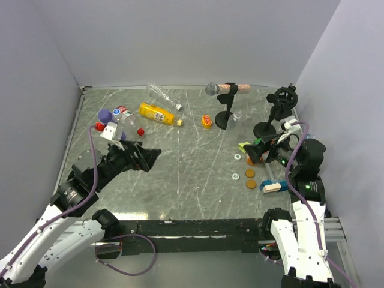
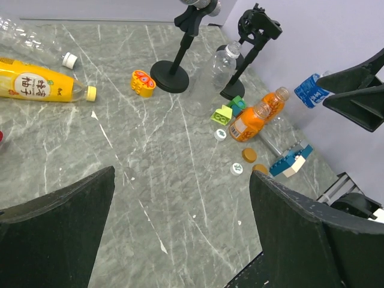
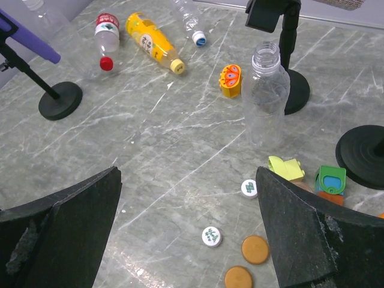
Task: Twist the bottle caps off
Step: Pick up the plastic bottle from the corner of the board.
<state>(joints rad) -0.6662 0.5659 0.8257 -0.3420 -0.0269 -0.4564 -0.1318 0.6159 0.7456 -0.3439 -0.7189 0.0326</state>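
Holding nothing, your left gripper [image 2: 182,192] and right gripper [image 3: 188,192] both stand spread wide, with only table between the fingers.

Just ahead of the right gripper's right-hand finger, a clear upright bottle [image 3: 267,96] shows an open neck, so I judge that one done. Beyond the left gripper's right-hand finger, two small orange bottles [image 2: 255,117] stand with necks that look bare too.

What remains lies well ahead of the right gripper's left-hand finger. The yellow juice bottle [image 3: 150,39] wears its yellow cap [image 3: 176,65], the red-labelled bottle [image 3: 107,33] its red cap [image 3: 106,63], and a lying clear bottle [image 3: 187,21] its blue-white cap [image 3: 199,41]. You have at least three caps left and neither gripper is near them.
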